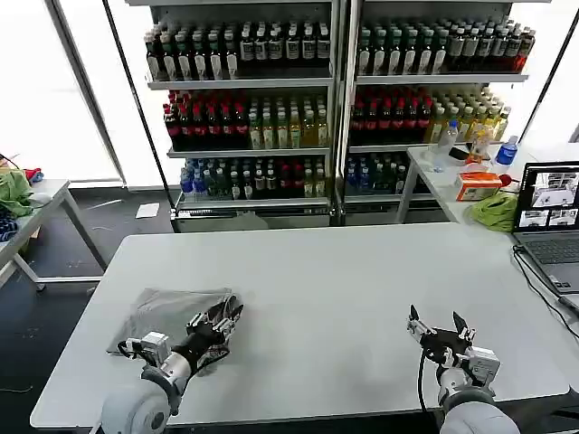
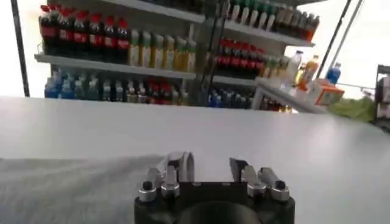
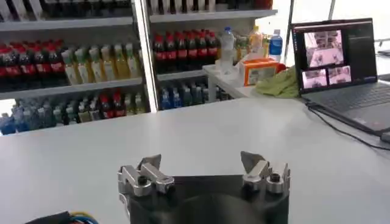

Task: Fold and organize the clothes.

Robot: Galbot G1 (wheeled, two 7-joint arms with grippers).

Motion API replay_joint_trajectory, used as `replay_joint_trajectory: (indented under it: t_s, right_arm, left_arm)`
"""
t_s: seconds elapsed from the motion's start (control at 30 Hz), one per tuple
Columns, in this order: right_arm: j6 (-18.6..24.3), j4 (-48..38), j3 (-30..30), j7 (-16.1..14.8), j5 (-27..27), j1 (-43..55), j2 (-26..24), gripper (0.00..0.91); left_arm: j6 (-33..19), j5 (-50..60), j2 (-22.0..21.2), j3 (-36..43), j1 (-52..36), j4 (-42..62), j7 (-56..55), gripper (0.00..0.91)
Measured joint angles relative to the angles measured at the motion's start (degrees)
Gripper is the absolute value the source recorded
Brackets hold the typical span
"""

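A folded grey T-shirt (image 1: 167,316) lies on the white table (image 1: 326,280) at its front left. My left gripper (image 1: 226,314) hovers open at the shirt's right edge, nothing between its fingers. In the left wrist view that gripper (image 2: 207,165) sits over the table with the grey cloth (image 2: 67,185) beside one finger. Over bare table at the front right, my right gripper (image 1: 437,322) stands open and holds nothing; in the right wrist view the right gripper (image 3: 201,161) has its fingers wide apart.
A laptop (image 1: 550,221) with a black cable (image 1: 540,280) sits at the table's right edge. Behind stand drink shelves (image 1: 335,99). A side table holds an orange box (image 1: 478,185) and a green cloth (image 1: 496,211). Another table (image 1: 27,212) stands far left.
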Motion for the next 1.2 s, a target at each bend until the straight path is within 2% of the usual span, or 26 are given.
replay_joint_trajectory:
  t_s: [0.37, 0.8, 1.2]
  right_arm:
    - [-1.0, 0.6, -2.8, 0.3, 0.0, 2.5, -1.9, 0.907]
    - [-1.1, 1.2, -3.8, 0.7, -0.1, 2.9, -2.4, 0.907]
    - [-0.8, 1.0, -4.4, 0.7, -0.7, 2.2, -2.1, 0.907]
  left_arm:
    - [-0.9, -7.2, 3.2, -6.6, -1.6, -1.5, -2.4, 0.907]
    - [-3.0, -8.6, 5.8, -14.1, -2.3, 7.8, -1.0, 0.907]
    - [-3.5, -7.1, 5.8, -15.5, -1.0, 14.4, 1.6, 0.907]
